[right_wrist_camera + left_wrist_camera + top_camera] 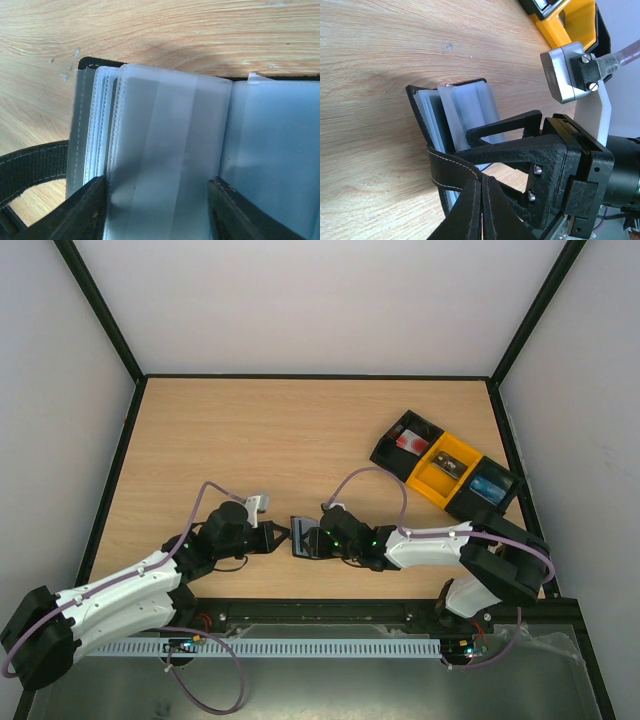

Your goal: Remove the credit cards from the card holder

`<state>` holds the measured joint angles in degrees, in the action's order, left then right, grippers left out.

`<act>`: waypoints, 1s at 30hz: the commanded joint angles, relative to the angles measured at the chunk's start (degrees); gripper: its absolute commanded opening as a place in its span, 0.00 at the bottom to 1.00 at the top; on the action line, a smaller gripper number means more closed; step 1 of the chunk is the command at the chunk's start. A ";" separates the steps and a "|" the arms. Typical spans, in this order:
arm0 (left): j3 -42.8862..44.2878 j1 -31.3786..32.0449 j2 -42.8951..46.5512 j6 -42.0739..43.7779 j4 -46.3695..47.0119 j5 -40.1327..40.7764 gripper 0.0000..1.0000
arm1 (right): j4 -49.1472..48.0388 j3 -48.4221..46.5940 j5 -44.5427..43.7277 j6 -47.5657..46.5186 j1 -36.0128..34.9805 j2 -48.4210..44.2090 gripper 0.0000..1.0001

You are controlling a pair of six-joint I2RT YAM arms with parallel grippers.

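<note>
While the left claw (pixel 481 187) pinches the card holder (pixel 465 115) by its strap (pixel 452 170), the right claw (pixel 159 192) (spread) straddles one panel (pixel 165 130).

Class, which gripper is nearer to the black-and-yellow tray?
Right. The right gripper is below-left of the tray, at the card holder; the left gripper grips it from the far side, farther off.

No legible text, label, brand, number or sign in any view. Sleeves of card holder (pixel 165 140): frosted, no print readable. Items in tray (pixel 428 488): too small to read.
</note>
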<state>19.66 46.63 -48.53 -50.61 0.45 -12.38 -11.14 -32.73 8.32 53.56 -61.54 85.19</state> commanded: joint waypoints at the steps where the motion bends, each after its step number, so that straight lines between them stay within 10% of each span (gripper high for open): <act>1: 1.35 -0.11 -0.14 0.69 -0.58 0.15 0.03 | 2.77 0.20 -4.89 -0.86 -0.21 -1.05 0.49; 22: 1.06 -0.08 0.60 1.43 -2.44 1.54 0.03 | 11.24 1.29 -14.24 -1.52 -0.22 -7.82 0.43; 30: 1.39 -0.22 1.15 2.81 -5.36 4.02 0.03 | 15.90 1.94 -18.78 -1.60 -0.17 -12.98 0.23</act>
<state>19.66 46.63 -48.25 -49.47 -2.28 -10.41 1.26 -32.01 -5.78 52.21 -61.58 74.89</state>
